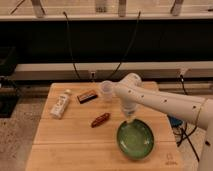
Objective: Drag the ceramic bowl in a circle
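Observation:
The ceramic bowl (135,139) is wide, shallow and glossy green. It sits on the wooden table (65,137) near the front right. My white arm reaches in from the right. The gripper (129,117) points down at the bowl's far rim and seems to touch it.
A small translucent white cup (106,90) stands behind the arm's elbow. A dark snack bar (87,96), a white bottle lying flat (59,104) and a red-brown packet (100,120) lie on the table's left half. The table's right edge is close to the bowl.

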Tool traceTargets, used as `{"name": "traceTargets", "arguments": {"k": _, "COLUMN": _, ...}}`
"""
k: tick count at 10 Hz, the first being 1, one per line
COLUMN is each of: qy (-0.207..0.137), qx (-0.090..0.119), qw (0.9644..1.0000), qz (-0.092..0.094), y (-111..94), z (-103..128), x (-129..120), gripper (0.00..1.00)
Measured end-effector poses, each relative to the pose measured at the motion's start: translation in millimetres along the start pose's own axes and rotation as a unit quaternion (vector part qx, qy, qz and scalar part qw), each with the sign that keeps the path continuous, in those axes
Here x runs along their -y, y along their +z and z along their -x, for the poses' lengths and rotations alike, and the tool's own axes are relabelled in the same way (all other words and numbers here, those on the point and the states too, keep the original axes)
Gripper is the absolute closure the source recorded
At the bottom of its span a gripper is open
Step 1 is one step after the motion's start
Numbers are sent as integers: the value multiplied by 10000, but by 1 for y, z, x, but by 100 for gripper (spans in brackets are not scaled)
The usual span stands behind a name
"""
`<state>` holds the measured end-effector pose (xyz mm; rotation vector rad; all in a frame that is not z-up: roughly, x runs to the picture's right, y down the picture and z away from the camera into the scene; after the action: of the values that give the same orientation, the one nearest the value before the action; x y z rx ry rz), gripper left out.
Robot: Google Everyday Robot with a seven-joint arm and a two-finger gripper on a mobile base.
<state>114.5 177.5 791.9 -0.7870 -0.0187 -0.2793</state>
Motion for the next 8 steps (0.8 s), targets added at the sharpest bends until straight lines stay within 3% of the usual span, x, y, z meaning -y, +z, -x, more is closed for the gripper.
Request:
{"name": "traceTargets", "arguments": {"k": 4, "qy": -256, "qx": 196, "qw": 9995, "qz": -57, "y": 6, "z": 22, "x": 33, "gripper": 100}}
{"name": "traceTargets", "arguments": {"k": 8, "qy": -170, "qx": 211, "qw": 9996, "qz": -98, "y": 11, "z": 8, "x": 69, "gripper": 100}}
